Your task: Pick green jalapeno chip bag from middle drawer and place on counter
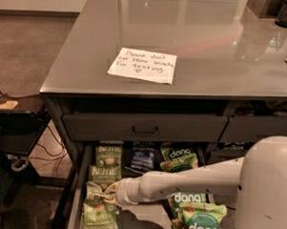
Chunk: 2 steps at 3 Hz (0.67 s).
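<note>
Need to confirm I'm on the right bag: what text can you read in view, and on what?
"Please don't eat these snacks for testing": handwritten on the paper note on the counter.
"KETTLE": olive-green chip bags, picture-left column of the middle drawer.
"dang": brighter green bags, picture-right side.
Dark blue bag: lettering too blurred to read.
The gripper is at the picture-left column's olive bags; no text on it.
</note>
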Motion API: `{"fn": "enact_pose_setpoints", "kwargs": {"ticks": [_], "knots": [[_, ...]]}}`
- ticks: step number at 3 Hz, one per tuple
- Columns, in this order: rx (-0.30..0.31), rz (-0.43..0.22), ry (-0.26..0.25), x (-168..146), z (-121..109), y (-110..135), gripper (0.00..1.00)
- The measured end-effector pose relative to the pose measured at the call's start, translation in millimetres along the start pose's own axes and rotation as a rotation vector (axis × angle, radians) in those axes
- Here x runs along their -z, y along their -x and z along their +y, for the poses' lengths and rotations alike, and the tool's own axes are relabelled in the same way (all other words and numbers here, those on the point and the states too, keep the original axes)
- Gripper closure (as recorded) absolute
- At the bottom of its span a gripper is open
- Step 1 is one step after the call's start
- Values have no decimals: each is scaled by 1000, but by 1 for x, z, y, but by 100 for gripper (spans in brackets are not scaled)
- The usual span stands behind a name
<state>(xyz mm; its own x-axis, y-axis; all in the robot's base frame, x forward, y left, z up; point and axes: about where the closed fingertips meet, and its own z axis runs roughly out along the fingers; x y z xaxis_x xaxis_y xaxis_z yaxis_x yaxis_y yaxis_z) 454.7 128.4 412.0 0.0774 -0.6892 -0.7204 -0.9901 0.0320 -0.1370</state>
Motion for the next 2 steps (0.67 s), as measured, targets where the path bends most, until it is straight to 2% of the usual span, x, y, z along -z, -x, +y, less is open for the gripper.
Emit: {"fn": "enact_pose_setpoints", "kwargs": {"ticks": [1, 2], "knots": [[15, -29, -11, 30, -2, 18, 100], [16, -57, -31, 80, -12, 44, 100]]}}
